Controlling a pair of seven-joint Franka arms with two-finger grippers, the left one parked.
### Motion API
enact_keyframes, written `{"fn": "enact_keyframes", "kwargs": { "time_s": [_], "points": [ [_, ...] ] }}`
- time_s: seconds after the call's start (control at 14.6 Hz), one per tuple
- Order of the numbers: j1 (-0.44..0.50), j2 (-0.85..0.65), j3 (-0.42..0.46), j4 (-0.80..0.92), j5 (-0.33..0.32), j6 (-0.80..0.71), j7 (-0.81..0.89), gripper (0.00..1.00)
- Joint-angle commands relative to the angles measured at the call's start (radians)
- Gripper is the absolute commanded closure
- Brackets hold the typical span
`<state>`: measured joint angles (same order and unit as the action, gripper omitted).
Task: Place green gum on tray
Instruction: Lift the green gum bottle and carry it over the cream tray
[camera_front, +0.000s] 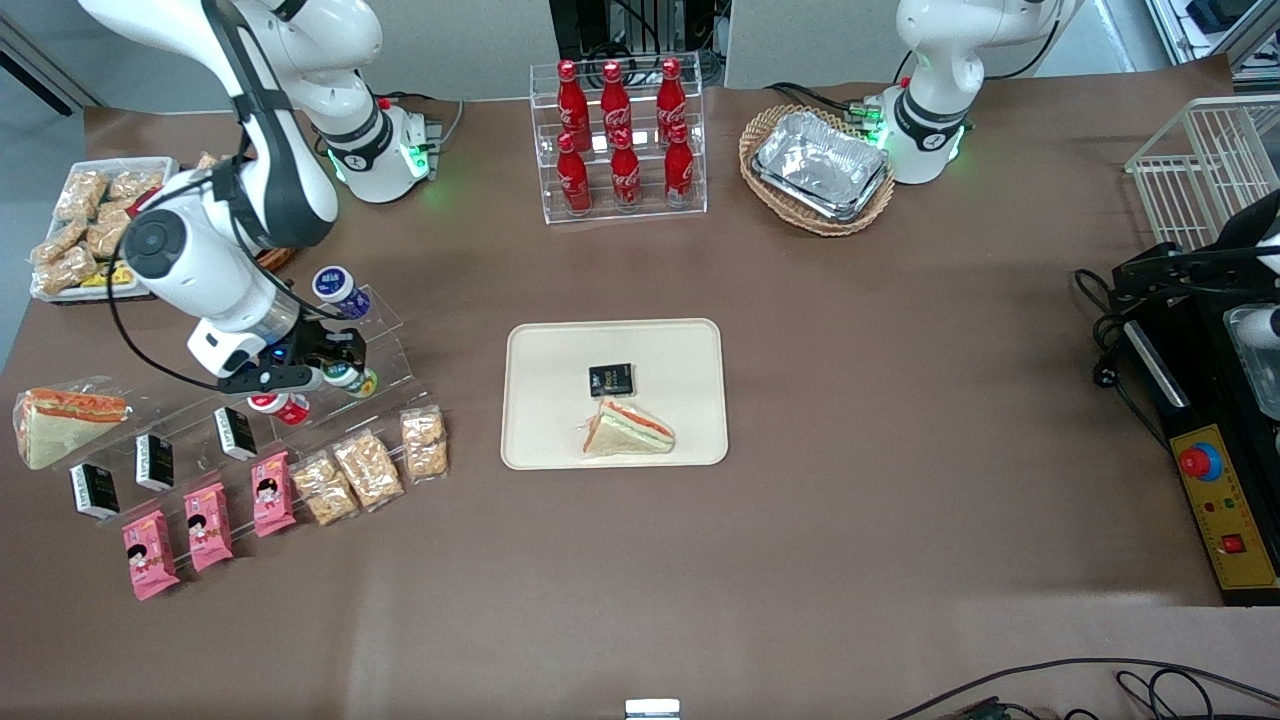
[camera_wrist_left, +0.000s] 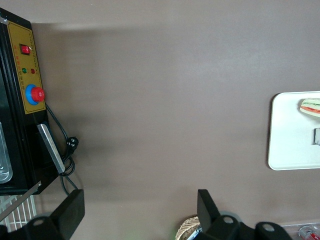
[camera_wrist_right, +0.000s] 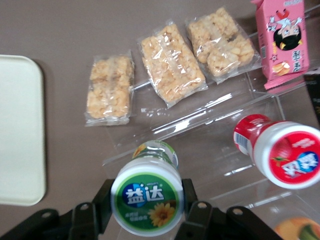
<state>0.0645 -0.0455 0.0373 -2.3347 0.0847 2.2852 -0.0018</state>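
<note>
The green gum (camera_wrist_right: 146, 200) is a small white bottle with a green lid, lying in the clear acrylic stand (camera_wrist_right: 210, 145). My gripper (camera_wrist_right: 146, 198) has its black fingers (camera_wrist_right: 101, 201) pressed against both sides of the lid, shut on it. In the front view the gripper (camera_front: 338, 366) and the green gum (camera_front: 353, 380) are at the working arm's end of the table. The cream tray (camera_front: 545, 350) lies in the middle of the table, and its rounded corner (camera_wrist_right: 20, 130) shows in the right wrist view. It holds a sandwich (camera_front: 628, 430) and a black packet (camera_front: 611, 379).
A red-lidded bottle (camera_wrist_right: 287, 155) lies beside the green gum and a blue-lidded one (camera_front: 335, 285) higher on the stand. Wrapped snack bars (camera_front: 365, 465), pink boxes (camera_front: 208, 525) and black packets (camera_front: 155, 460) lie nearer the front camera. A cola rack (camera_front: 620, 140) and wicker basket (camera_front: 818, 170) stand farther off.
</note>
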Motion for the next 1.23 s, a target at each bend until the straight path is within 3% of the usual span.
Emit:
{"fn": "enact_keyframes", "kwargs": {
  "time_s": [0.0,0.48,0.68,0.96,1.16],
  "points": [
    [-0.006,-0.011,-0.007,0.216,-0.011,-0.284,-0.009,0.6],
    [-0.006,-0.001,-0.017,0.541,-0.005,-0.665,0.0,0.6],
    [0.017,-0.002,-0.002,0.554,0.009,-0.684,0.101,0.6],
    [0.133,0.021,0.029,0.551,0.038,-0.656,0.302,0.6],
    [0.188,0.045,0.03,0.516,0.121,-0.577,0.384,0.59]
  ]
}}
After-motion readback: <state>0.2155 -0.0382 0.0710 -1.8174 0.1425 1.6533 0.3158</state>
